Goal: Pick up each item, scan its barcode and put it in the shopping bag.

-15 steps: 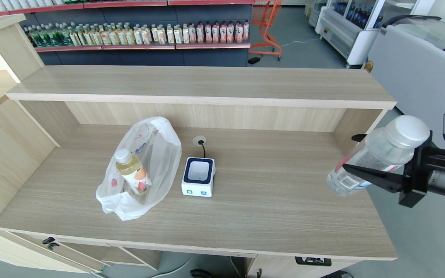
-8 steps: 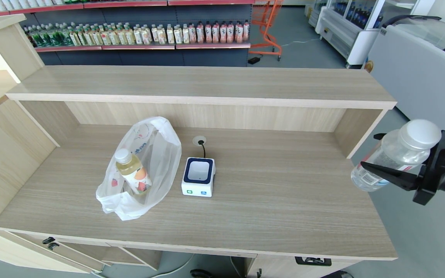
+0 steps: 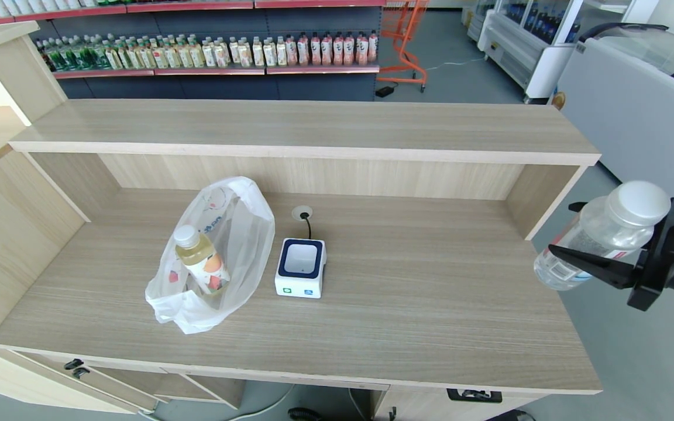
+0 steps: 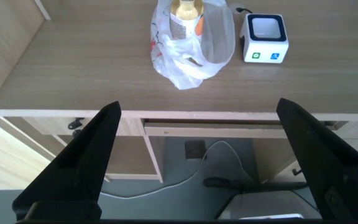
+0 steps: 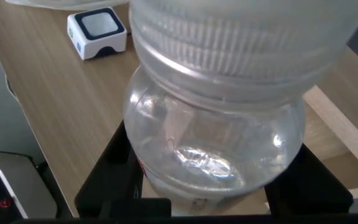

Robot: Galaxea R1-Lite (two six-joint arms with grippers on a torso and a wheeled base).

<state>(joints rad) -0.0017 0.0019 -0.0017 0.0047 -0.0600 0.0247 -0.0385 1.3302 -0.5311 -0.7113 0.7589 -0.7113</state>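
Note:
My right gripper (image 3: 574, 237) is shut on a clear water bottle (image 3: 597, 234) with a white cap, held tilted in the air just past the counter's right end. In the right wrist view the water bottle (image 5: 216, 118) sits between the black fingers (image 5: 114, 174). On the counter's left part stands a translucent white shopping bag (image 3: 220, 257) holding a yellow drink bottle (image 3: 199, 260). A small white and blue barcode scanner (image 3: 301, 267) sits right of the bag. My left gripper (image 4: 197, 162) hangs open above the floor before the counter's front edge, with the shopping bag (image 4: 191, 40) and scanner (image 4: 264, 37) beyond it.
The wooden counter (image 3: 401, 304) has a raised back ledge (image 3: 302, 126) and side walls. The scanner's cable runs into a hole (image 3: 302, 212) behind it. Drink shelves (image 3: 208, 52) and freezers (image 3: 635, 88) stand in the room beyond.
My right gripper carried the water bottle to the right, away from the counter's edge, then almost stopped. The bag, scanner and left arm have not moved.

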